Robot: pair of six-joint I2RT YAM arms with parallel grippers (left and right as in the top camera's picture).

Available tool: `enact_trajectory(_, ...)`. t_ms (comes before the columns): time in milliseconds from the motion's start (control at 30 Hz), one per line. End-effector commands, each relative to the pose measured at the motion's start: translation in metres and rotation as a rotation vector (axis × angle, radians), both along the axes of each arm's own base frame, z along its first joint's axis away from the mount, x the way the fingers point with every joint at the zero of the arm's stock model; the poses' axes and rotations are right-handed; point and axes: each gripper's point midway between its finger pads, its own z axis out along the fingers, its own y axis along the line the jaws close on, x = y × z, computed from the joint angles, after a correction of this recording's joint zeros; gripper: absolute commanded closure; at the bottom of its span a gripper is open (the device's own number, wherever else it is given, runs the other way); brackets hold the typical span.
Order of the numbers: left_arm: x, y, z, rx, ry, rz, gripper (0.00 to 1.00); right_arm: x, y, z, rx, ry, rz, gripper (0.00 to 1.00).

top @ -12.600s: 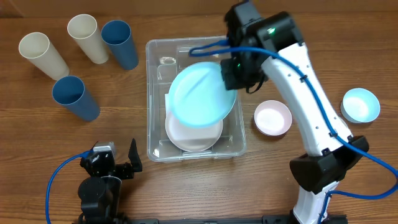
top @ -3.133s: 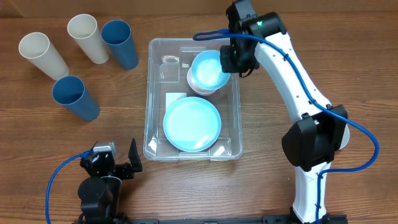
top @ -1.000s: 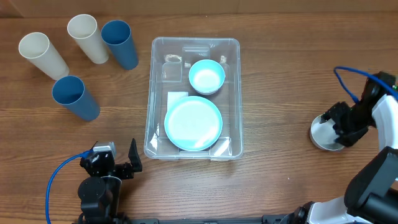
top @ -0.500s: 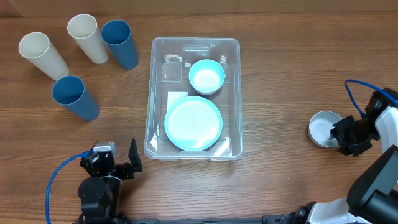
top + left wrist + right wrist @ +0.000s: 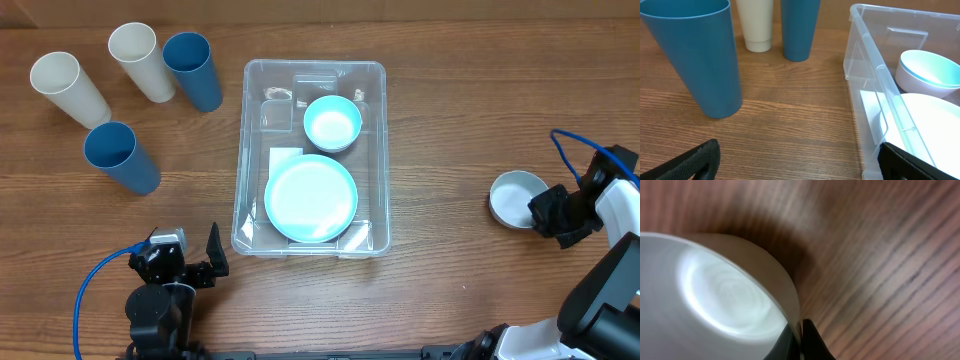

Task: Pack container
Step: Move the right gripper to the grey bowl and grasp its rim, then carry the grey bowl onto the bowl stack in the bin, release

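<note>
The large clear rectangular plastic bin sits mid-counter, holding a pale-blue round plate at its near end and a small pale-blue bowl just beyond it; a white label shows on the base beside them. Well apart to the right, the right claw is pinched narrow on the rim of a small white round bowl. The left claw gapes wide and holds nothing, low at the near-left edge. Two blue plastic cups and two cream cups stand left of the bin.
</note>
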Motion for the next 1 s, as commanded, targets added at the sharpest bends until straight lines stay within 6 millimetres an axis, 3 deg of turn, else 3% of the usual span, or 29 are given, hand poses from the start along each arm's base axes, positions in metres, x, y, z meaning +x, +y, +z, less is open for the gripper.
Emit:
enact_trajectory(0,0.0,-0.001,0.0,0.023,-0.006,-0.01,0.0,0.049,0.001,0.042,-0.033,-0.163,0.107,0.96)
enact_trajectory(167,0.0,-0.001,0.0,0.023,-0.006,-0.01,0.0,0.098,0.019,0.108,-0.096,-0.286,0.27,0.96)
enact_trajectory(267,0.0,-0.001,0.0,0.023,-0.006,-0.01,0.0,0.124,0.049,0.161,-0.14,-0.367,0.421,0.96)
enact_trajectory(367,0.0,-0.001,0.0,0.023,-0.006,-0.01,0.0,0.147,0.104,0.225,-0.179,-0.494,0.592,0.96)
enact_trajectory(467,0.0,-0.001,0.0,0.023,-0.006,-0.01,0.0,0.157,0.173,0.261,-0.186,-0.603,0.773,0.96)
enact_trajectory(567,0.0,-0.001,0.0,0.023,-0.006,-0.01,0.0,0.158,0.222,0.257,-0.197,-0.615,0.883,0.96)
enact_trajectory(633,0.0,-0.001,0.0,0.023,-0.006,-0.01,0.0,0.16,0.256,0.237,-0.196,-0.572,0.962,0.96)
enact_trajectory(800,0.0,-0.001,0.0,0.023,-0.006,-0.01,0.0,0.167,0.303,0.176,-0.167,-0.446,1.073,0.96)
enact_trajectory(967,0.0,-0.001,0.0,0.023,-0.006,-0.01,0.0,0.179,0.331,0.135,-0.15,-0.408,1.126,0.96)
